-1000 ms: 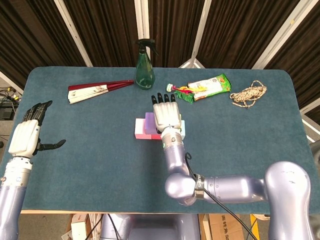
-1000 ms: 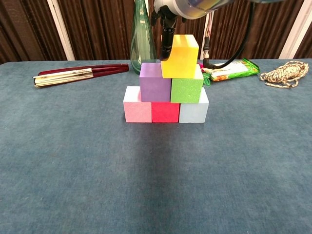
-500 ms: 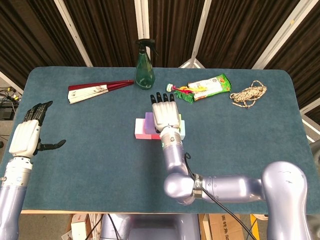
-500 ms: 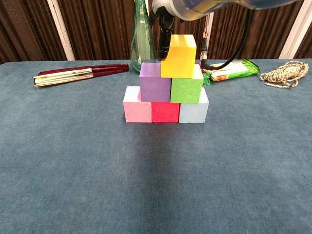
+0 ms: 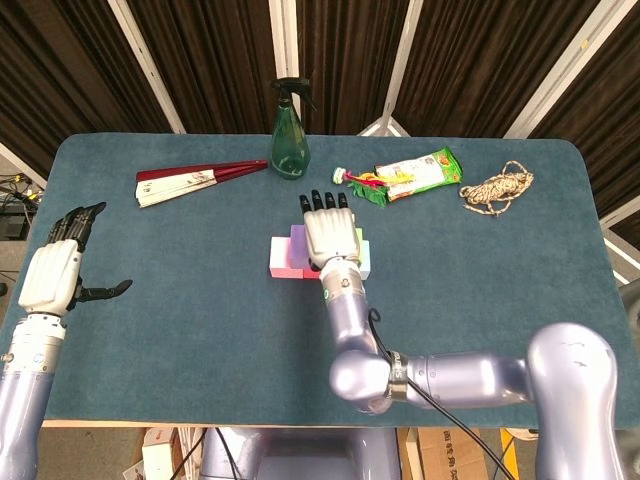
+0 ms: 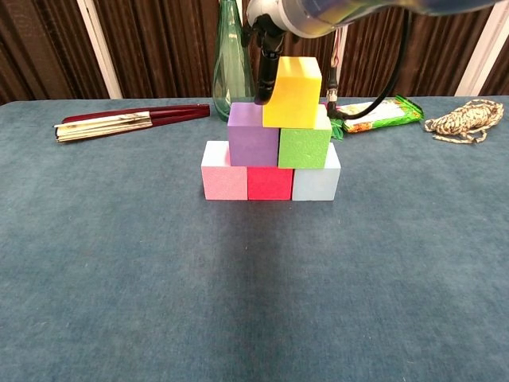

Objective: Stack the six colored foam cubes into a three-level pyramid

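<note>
Atop purple cube [image 6: 252,133] and green cube [image 6: 305,147], our right hand [image 5: 329,233] fingers [image 6: 265,78] touch yellow cube [image 6: 293,92], centring apex; left hand [image 5: 52,272] released, idle.

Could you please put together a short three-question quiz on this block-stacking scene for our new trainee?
1. True or false: the yellow foam cube sits centred over the seam between the purple foam cube and the green foam cube.
2. Which cube is in the middle of the bottom row? A) pink foam cube B) red foam cube C) pale blue foam cube
3. Fill in: the robot's left hand holds ____.

Key:
1. False; it sits more over the green cube.
2. B.
3. Nothing; it is open, apart from the stack. The right hand is over the stack.
</note>
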Motion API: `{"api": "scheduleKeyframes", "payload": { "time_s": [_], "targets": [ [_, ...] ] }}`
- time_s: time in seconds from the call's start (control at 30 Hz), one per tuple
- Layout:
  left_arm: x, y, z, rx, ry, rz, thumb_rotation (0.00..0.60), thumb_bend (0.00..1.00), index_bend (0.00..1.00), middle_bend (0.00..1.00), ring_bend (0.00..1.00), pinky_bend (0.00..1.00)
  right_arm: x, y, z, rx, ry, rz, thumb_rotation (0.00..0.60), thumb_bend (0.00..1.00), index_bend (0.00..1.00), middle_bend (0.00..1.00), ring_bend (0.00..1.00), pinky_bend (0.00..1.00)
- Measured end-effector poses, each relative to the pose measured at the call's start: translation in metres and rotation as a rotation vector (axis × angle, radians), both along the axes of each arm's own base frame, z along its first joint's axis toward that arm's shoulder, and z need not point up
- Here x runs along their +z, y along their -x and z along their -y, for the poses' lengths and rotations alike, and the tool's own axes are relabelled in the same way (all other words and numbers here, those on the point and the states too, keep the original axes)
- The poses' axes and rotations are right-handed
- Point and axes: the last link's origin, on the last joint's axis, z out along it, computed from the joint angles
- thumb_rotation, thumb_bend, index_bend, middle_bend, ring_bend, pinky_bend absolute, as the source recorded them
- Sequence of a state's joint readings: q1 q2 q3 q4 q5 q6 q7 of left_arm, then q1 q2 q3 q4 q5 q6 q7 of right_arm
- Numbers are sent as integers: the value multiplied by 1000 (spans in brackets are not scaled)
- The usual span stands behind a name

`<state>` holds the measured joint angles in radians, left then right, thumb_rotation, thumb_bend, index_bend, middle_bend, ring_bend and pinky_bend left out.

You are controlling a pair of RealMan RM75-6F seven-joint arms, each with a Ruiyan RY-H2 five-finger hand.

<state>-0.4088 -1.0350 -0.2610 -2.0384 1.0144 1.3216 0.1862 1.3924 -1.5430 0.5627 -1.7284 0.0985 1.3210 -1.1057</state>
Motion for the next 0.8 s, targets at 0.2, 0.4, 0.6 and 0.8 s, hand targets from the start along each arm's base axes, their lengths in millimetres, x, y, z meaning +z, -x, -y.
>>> {"api": "scheduleKeyframes", "payload": {
  "time_s": [0.2, 0.4, 0.6, 0.8],
  "targets": [
    [2, 0, 0, -2, -8, -4, 600, 98, 0, 63, 0, 18, 14, -1, -13, 31, -15, 30, 600, 292, 0, 0, 0, 0],
    [2, 1, 1, -3, -7, -12, 600, 99, 0, 59, 0, 18, 44, 13, -27, 34, -12, 15, 600, 292, 0, 0, 0, 0],
    [0, 0, 3, -10, -5, -20, 600, 98, 0, 56, 0, 18, 83, 59, -33, -15, 54, -21, 600, 292, 0, 0, 0, 0],
    [-5, 1, 6, -31, -5, -33, 600, 98, 0, 55, 0, 18, 108, 113, -42, -41, 152, -16, 600, 292, 0, 0, 0, 0]
  ]
}}
